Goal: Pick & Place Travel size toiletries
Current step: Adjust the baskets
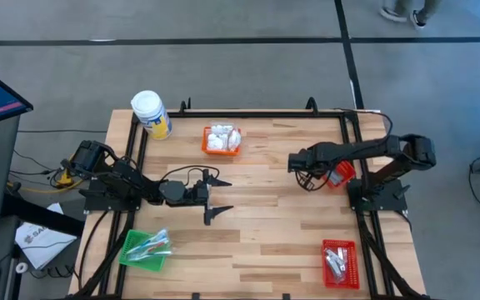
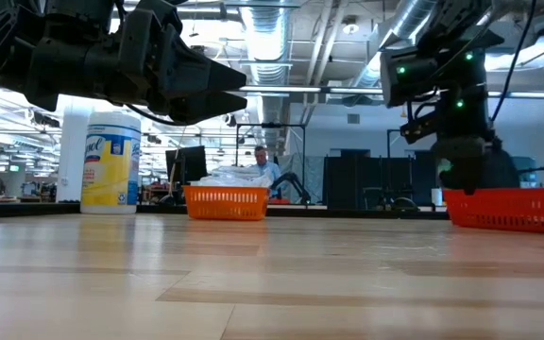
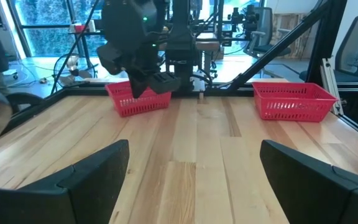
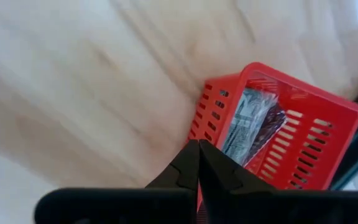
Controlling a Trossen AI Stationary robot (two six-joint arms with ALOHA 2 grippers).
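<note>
Status check, judged from the present layout.

Sorted items: white lumpy packets [image 1: 222, 137] in the orange basket [image 1: 222, 151] near the far edge of the table [image 1: 265, 233]; thin clear-wrapped sticks [image 1: 151, 247] in the green basket [image 1: 137, 259] at the near left corner; silvery sachets [image 1: 335, 258] in a red basket [image 1: 341, 273] at the near right corner; dark and silvery sachets [image 4: 253, 127] in a second red basket [image 4: 303, 146] at the right edge. No loose toiletries visible on the bare wood in the high or low view. Yellow-labelled jar [image 1: 151, 114] upright at the far left corner, not part of the job.

Left gripper [image 1: 217, 197]: above mid-table, left of centre, fingers spread wide, nothing between them.

Right gripper [image 4: 198, 163]: beside the red basket at the right edge, just off its rim, fingers pressed together, nothing pinched.

Assessment: placement appears complete or very nearly so. Remaining work, if any, not identifiable; likely limited to parking both arms. Contents of the baskets only partly visible, so no count possible.
</note>
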